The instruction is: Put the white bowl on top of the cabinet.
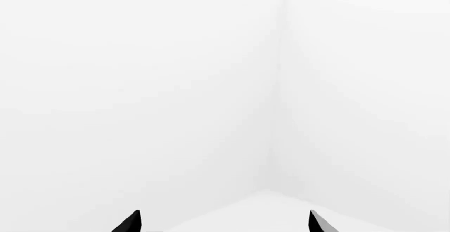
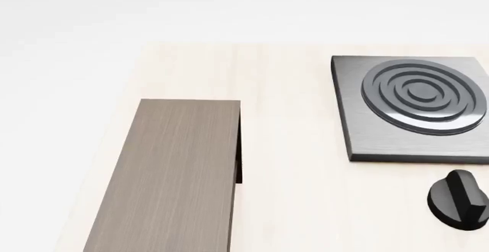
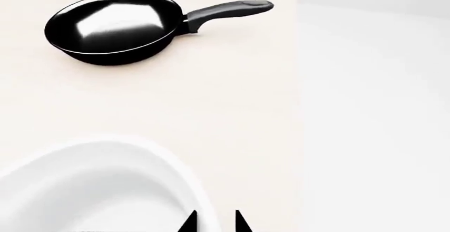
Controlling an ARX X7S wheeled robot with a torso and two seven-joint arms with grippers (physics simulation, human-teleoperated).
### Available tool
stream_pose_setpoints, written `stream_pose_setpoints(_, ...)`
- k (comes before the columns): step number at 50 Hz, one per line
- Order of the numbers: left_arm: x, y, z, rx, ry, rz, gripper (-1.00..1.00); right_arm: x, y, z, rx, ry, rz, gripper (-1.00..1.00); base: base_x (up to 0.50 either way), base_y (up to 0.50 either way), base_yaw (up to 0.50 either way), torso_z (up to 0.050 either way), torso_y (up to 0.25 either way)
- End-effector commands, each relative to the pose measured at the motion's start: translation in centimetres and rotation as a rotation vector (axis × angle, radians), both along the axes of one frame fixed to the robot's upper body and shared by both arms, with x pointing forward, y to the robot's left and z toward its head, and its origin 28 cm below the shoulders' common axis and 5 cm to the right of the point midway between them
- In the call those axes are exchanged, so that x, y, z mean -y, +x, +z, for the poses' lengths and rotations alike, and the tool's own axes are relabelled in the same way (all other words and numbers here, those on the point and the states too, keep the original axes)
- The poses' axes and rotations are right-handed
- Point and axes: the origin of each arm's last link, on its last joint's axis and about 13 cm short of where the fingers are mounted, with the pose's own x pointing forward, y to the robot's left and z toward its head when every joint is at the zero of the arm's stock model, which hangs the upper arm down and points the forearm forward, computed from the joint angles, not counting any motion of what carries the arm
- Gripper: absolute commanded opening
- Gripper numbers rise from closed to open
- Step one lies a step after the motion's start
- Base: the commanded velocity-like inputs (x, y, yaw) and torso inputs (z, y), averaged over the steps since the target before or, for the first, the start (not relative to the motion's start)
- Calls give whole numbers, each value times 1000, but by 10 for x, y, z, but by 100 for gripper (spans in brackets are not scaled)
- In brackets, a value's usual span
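Note:
The white bowl [image 3: 91, 184] fills the near corner of the right wrist view, glossy, with a thick rim. My right gripper [image 3: 214, 222] has its two dark fingertips close together, one on each side of the bowl's rim, shut on it. The cabinet [image 2: 176, 172], a long box with a grey-brown wood-grain top, lies at the left in the head view; nothing stands on the part that shows. My left gripper [image 1: 225, 222] is open and empty, facing bare white walls. Neither gripper nor the bowl shows in the head view.
A black frying pan [image 3: 113, 26] with its handle lies on the pale wooden table [image 3: 232, 110] beyond the bowl. A square grey stove plate with rings [image 2: 413, 109] and a black knob [image 2: 458, 200] sit right of the cabinet. The table's edge [image 3: 296, 137] runs close beside the bowl.

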Motion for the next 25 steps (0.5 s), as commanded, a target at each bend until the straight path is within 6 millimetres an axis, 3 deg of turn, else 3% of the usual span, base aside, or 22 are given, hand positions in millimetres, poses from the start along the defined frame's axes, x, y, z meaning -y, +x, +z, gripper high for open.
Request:
stream_pose_setpoints(1,0,0,0,0,-2,0,100,-11,6,30,97,-97,64,-100,0,0,0,0,0)
stream_pose_setpoints(18,0,0,1,2,0,1,100,-24,14,71,171,-252,144,-100,0,0,0,0,0)
stream_pose_setpoints(25,0,0,2,3,0,1,100,-26,23,100,208,-302,170,-100,0,0,0,0,0)
